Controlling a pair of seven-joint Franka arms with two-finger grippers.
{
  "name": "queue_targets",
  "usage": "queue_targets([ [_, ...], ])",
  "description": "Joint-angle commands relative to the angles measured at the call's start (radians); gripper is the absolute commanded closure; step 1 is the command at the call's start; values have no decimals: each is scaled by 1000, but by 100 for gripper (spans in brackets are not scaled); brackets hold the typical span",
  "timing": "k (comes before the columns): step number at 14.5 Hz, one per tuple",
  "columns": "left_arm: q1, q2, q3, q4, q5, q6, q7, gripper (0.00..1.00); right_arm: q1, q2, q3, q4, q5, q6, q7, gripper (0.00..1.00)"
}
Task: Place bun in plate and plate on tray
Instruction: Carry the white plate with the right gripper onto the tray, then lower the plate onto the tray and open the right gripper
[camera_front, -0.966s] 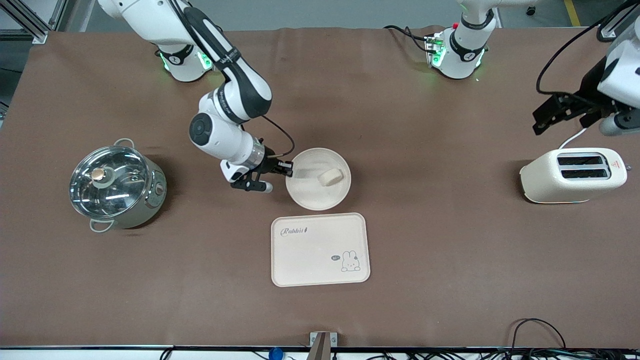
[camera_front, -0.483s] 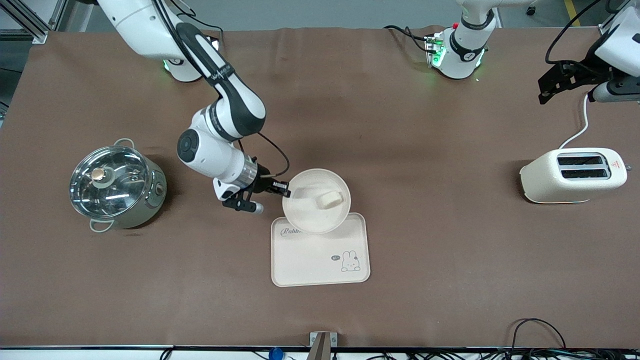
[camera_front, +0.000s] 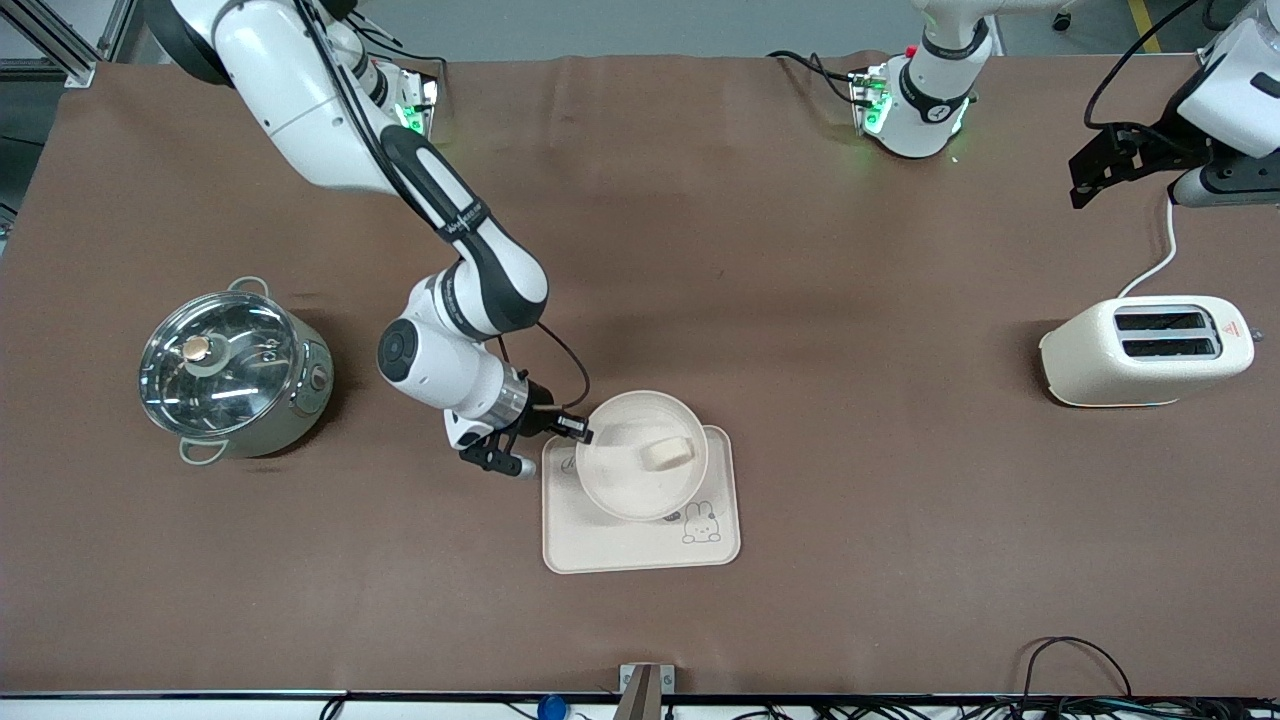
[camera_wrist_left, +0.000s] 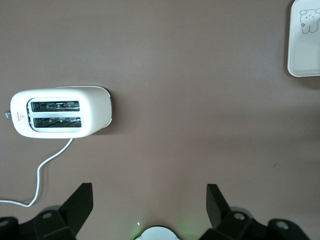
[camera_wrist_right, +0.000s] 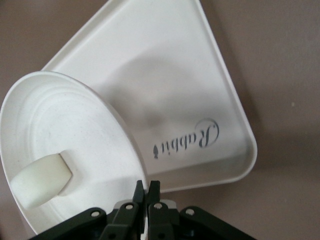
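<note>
The round cream plate (camera_front: 628, 490) is held over the rabbit tray (camera_front: 640, 545), with the pale bun (camera_front: 666, 452) lying in it. My right gripper (camera_front: 582, 434) is shut on the plate's rim at the side toward the right arm's end of the table. In the right wrist view the gripper (camera_wrist_right: 147, 187) pinches the plate rim (camera_wrist_right: 75, 120), the bun (camera_wrist_right: 40, 181) lies inside, and the tray (camera_wrist_right: 165, 75) with its "Rabbit" lettering lies below. My left gripper (camera_front: 1085, 180) is open and empty, high above the table near the toaster; it shows in the left wrist view (camera_wrist_left: 150, 200).
A steel pot with a glass lid (camera_front: 232, 373) stands toward the right arm's end of the table. A cream toaster (camera_front: 1145, 350) with its cord stands toward the left arm's end, also seen in the left wrist view (camera_wrist_left: 62, 112).
My right gripper has carried the plate with the bun nearer to the front camera, from the table to over the tray. My left gripper drew back.
</note>
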Motion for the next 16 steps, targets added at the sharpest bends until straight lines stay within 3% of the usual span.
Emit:
queue_targets([
  [1, 19, -2, -8, 5, -18, -4, 19, 0, 3, 58, -31, 102, -5, -59, -2, 100],
  [3, 19, -5, -2, 4, -18, -5, 19, 0, 2, 84, -54, 148, -41, -108, 0, 100],
  [16, 19, -5, -2, 1, -18, -4, 19, 0, 37, 158, -88, 217, -52, -119, 1, 100],
])
